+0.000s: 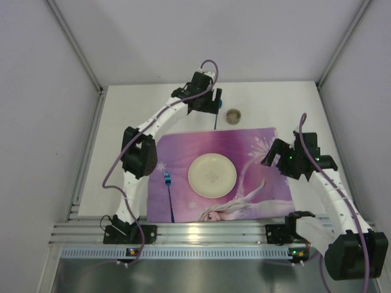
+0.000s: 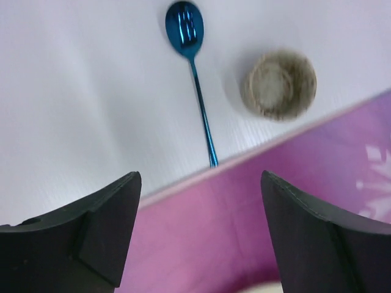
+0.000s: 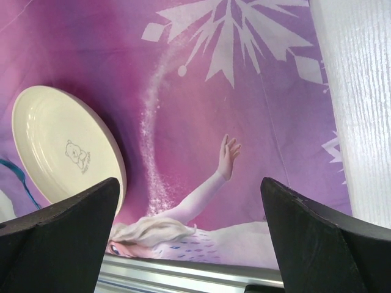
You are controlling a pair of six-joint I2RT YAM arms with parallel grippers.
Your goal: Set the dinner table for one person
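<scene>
The white dinner table (image 1: 122, 134) carries a purple-pink placemat (image 1: 256, 146) with a cream plate (image 1: 211, 175) at its middle and a blue fork (image 1: 168, 194) on its left part. A blue spoon (image 2: 194, 79) and a small beige cup (image 2: 279, 84) lie on the bare table just beyond the mat's far edge; both also show in the top view, the spoon (image 1: 215, 119) and the cup (image 1: 233, 116). My left gripper (image 2: 200, 232) is open and empty above the mat's far edge, near the spoon's handle. My right gripper (image 3: 189, 238) is open and empty above the mat's right part, beside the plate (image 3: 64, 149).
Grey walls enclose the table on the left, back and right. An aluminium rail (image 1: 201, 235) with the arm bases runs along the near edge. A strip of bare white table (image 3: 360, 91) lies right of the mat.
</scene>
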